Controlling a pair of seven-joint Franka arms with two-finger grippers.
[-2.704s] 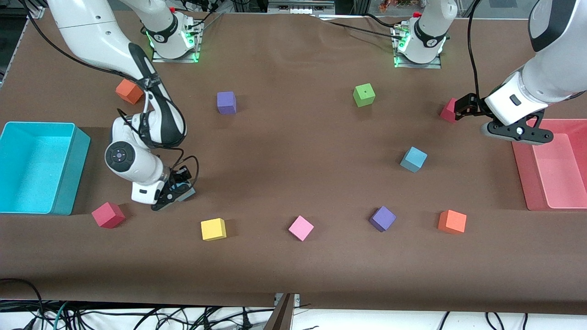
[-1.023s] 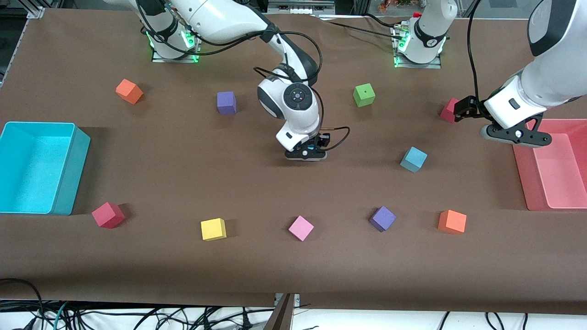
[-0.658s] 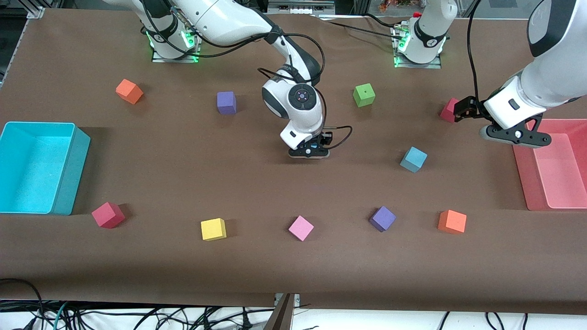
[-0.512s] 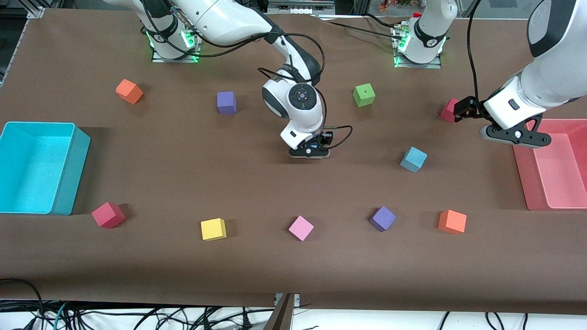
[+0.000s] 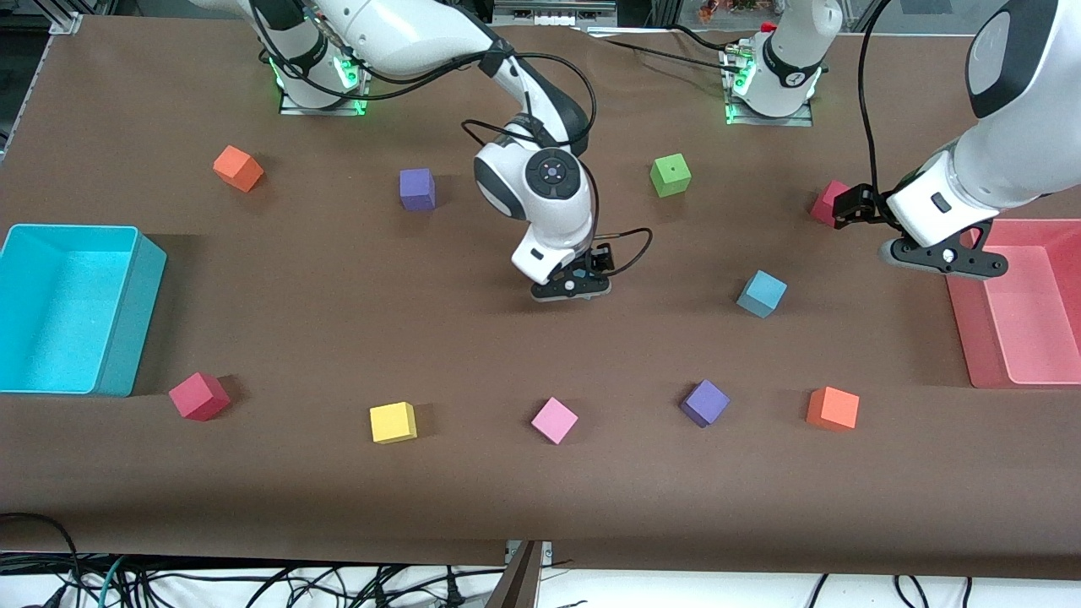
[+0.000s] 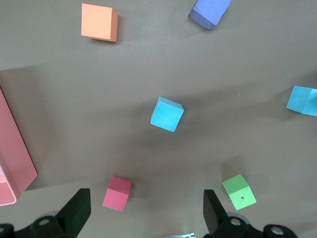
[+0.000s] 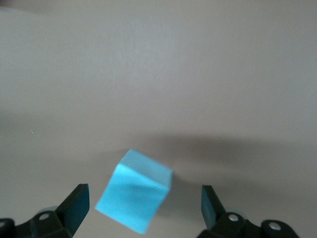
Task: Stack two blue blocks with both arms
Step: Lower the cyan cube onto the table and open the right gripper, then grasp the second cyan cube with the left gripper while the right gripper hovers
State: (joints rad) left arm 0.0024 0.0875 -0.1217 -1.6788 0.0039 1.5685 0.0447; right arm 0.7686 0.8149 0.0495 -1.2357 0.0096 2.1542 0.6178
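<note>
Released, one blue block lies half-hidden beneath right gripper's jaws.

Brown table carries loose cubes: two orange, two purple, two red, green, yellow, pink, two blue blocks. Cyan bin at the right arm's end, pink bin at the left arm's end.
</note>
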